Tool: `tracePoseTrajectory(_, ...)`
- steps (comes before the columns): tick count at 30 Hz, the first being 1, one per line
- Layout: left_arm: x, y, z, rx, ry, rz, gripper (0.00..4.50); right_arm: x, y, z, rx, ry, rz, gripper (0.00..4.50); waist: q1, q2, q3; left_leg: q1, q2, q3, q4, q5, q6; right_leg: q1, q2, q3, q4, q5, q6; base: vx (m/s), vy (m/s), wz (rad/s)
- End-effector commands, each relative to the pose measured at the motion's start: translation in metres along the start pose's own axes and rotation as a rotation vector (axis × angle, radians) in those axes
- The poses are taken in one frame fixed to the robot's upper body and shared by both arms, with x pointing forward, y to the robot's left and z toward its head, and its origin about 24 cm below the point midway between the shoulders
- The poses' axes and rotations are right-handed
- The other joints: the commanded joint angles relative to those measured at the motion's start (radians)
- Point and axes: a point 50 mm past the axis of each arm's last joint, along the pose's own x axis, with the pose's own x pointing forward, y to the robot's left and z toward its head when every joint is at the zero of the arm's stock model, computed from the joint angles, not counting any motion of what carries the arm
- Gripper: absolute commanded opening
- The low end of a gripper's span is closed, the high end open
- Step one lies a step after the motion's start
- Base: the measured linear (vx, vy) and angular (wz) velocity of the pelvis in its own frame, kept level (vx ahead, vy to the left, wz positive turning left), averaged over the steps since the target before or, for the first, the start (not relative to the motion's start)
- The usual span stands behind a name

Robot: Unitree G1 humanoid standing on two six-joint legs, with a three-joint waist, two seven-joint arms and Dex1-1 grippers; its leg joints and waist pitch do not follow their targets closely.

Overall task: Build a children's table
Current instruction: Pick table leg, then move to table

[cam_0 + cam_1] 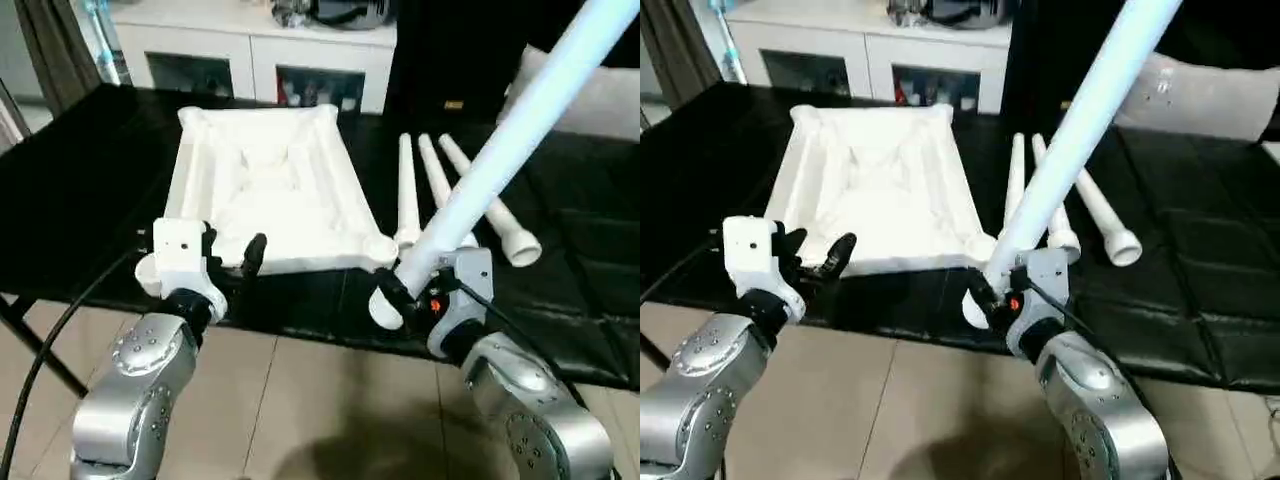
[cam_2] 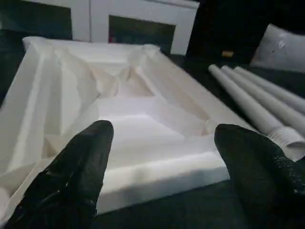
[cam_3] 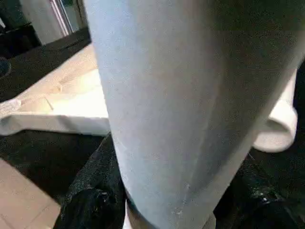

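Right gripper (image 1: 392,296) clamped on long white tapered plastic leg (image 1: 510,135), tilted up; left gripper (image 1: 232,258) spread wide, just short of white rimmed plastic tabletop (image 1: 265,185).

The white plastic rectangular tabletop (image 1: 268,190) lies on the black desk (image 1: 70,200) with bare desk surface to its left. The left gripper (image 2: 159,167), fingers spread wide, faces the tabletop's near rim with a gap between. Right of the tabletop, three long white tapered legs (image 1: 440,190) lie side by side, crowding that side. A fourth white leg (image 1: 1080,130), clamped in the right gripper (image 1: 985,295), slants up over them beside the tabletop's near right corner socket (image 1: 380,248).
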Motion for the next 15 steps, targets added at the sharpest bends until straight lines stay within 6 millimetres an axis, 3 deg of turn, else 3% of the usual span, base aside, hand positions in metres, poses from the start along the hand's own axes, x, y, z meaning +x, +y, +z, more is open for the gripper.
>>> tracePoseTrajectory(1, -0.0011, -0.0022, 0.0031, 0.011, -0.018, -0.004, 3.89, 0.0024, 0.0005, 0.0058, -0.019, -0.019, 0.006, 1.9, -0.007, 0.009, -0.025, 0.034, 0.04, -0.011, -0.084, -0.535, -0.025, -0.003, -0.082, 0.044, -0.132, -0.52, -0.088, 0.0, 0.0, 0.0)
tracePoseTrajectory(2, -0.0008, -0.003, 0.0029, 0.017, -0.015, -0.011, 3.89, 0.0028, 0.0002, 0.0063, -0.024, -0.022, 0.007, 1.9, -0.011, 0.01, -0.04, 0.041, 0.048, -0.018, -0.094, -0.497, -0.009, 0.012, -0.076, 0.044, -0.12, -0.408, -0.107, 0.079, 0.033, -0.04)
tracePoseTrajectory(3, -0.0007, -0.0032, 0.0029, 0.018, -0.015, -0.013, 3.89, 0.0029, 0.0001, 0.0064, -0.026, -0.022, 0.007, 1.9, -0.013, 0.012, -0.041, 0.043, 0.052, -0.021, -0.1, -0.476, 0.003, 0.015, -0.072, 0.042, -0.114, -0.346, -0.116, 0.093, 0.03, 0.0)
tracePoseTrajectory(4, -0.0006, -0.0034, 0.003, 0.02, -0.015, -0.015, 3.89, 0.0028, 0.0002, 0.0063, -0.026, -0.022, 0.007, 1.9, -0.021, 0.017, -0.049, 0.059, 0.063, -0.031, -0.107, -0.431, 0.035, 0.014, -0.066, 0.035, -0.097, -0.221, -0.136, 0.152, 0.034, 0.0)
tracePoseTrajectory(5, -0.0004, -0.0034, 0.0032, 0.02, -0.015, -0.017, 3.89, 0.0029, 0.0003, 0.0062, -0.025, -0.022, 0.007, 1.9, -0.032, 0.021, -0.06, 0.069, 0.07, -0.045, -0.108, -0.35, 0.091, 0.014, -0.061, 0.026, -0.075, -0.087, -0.141, 0.109, 0.017, 0.02)
tracePoseTrajectory(6, -0.0004, -0.0034, 0.0032, 0.02, -0.015, -0.017, 3.89, 0.0029, 0.0003, 0.0062, -0.025, -0.022, 0.007, 1.9, -0.036, 0.021, -0.064, 0.077, 0.072, -0.05, -0.103, -0.301, 0.127, 0.007, -0.061, 0.022, -0.065, -0.024, -0.137, 0.118, -0.001, 0.01)
tracePoseTrajectory(7, 0.0, -0.0034, 0.0037, 0.02, -0.018, -0.019, 3.89, 0.0024, 0.0008, 0.0058, -0.025, -0.022, 0.007, 1.9, -0.042, 0.016, -0.07, 0.077, 0.067, -0.05, -0.086, -0.189, 0.217, 0.006, -0.066, 0.02, -0.051, 0.074, -0.124, 0.112, -0.016, 0.03)
tracePoseTrajectory(8, 0.0001, -0.0036, 0.0041, 0.019, -0.022, -0.019, 3.89, 0.0019, 0.0011, 0.0055, -0.026, -0.022, 0.007, 1.9, -0.033, 0.002, -0.073, 0.038, 0.033, -0.021, -0.056, -0.103, 0.272, 0.039, -0.079, 0.037, -0.065, 0.168, -0.112, 0.112, -0.016, 0.03)
tracePoseTrajectory(9, 0.0003, -0.004, 0.0042, 0.018, -0.021, -0.021, 3.89, 0.0014, 0.0009, 0.0053, -0.028, -0.02, 0.006, 1.9, -0.021, -0.01, -0.08, -0.015, -0.009, 0.002, -0.026, -0.055, 0.27, 0.09, -0.078, 0.056, -0.079, 0.241, -0.09, 0.1, -0.017, 0.08)
tracePoseTrajectory(10, 0.0004, -0.0042, 0.0043, 0.018, -0.02, -0.022, 3.89, 0.0011, 0.0008, 0.0052, -0.03, -0.019, 0.005, 1.9, 0.005, -0.006, -0.081, -0.06, -0.024, 0.012, -0.004, -0.04, 0.227, 0.119, -0.094, 0.081, -0.1, 0.265, -0.043, 0.116, -0.008, 0.05)
tracePoseTrajectory(11, 0.0005, -0.0048, 0.0042, 0.016, -0.019, -0.024, 3.89, 0.0006, 0.0005, 0.0046, -0.031, -0.015, 0.004, 1.9, 0.007, 0.0, -0.084, -0.077, -0.02, 0.005, -0.002, 0.002, 0.187, 0.137, -0.065, 0.064, -0.089, 0.29, 0.014, 0.116, -0.008, 0.05)
tracePoseTrajectory(12, 0.0005, -0.0051, 0.004, 0.015, -0.018, -0.025, 3.89, 0.0004, 0.0004, 0.0044, -0.034, -0.013, 0.004, 1.9, 0.007, 0.004, -0.084, -0.06, -0.02, 0.0, -0.007, 0.019, 0.178, 0.128, -0.039, 0.051, -0.08, 0.321, 0.053, 0.136, -0.002, 0.02)
tracePoseTrajectory(13, 0.0003, -0.0055, 0.0037, 0.016, -0.017, -0.026, 3.89, -0.0002, 0.0003, 0.004, -0.042, -0.009, 0.005, 1.9, -0.014, 0.017, -0.088, 0.019, 0.017, -0.041, -0.025, 0.088, 0.227, 0.075, 0.0, 0.012, -0.02, 0.371, 0.123, 0.067, 0.0, 0.03)
tracePoseTrajectory(14, 0.0001, -0.0059, 0.0034, 0.015, -0.016, -0.027, 3.89, -0.0005, 0.0002, 0.0038, -0.043, -0.008, 0.005, 1.9, -0.064, 0.032, -0.102, 0.194, 0.127, -0.151, -0.029, 0.221, 0.44, -0.117, -0.038, -0.009, 0.079, 0.126, 0.14, 0.157, -0.03, 0.05)
tracePoseTrajectory(15, 0.0001, -0.006, 0.0034, 0.014, -0.016, -0.027, 3.89, -0.0006, 0.0002, 0.0037, -0.043, -0.007, 0.006, 1.9, -0.089, 0.024, -0.113, 0.232, 0.189, -0.207, -0.035, 0.35, 0.559, -0.176, -0.069, 0.003, 0.122, -0.043, 0.144, 0.142, -0.062, -0.01)
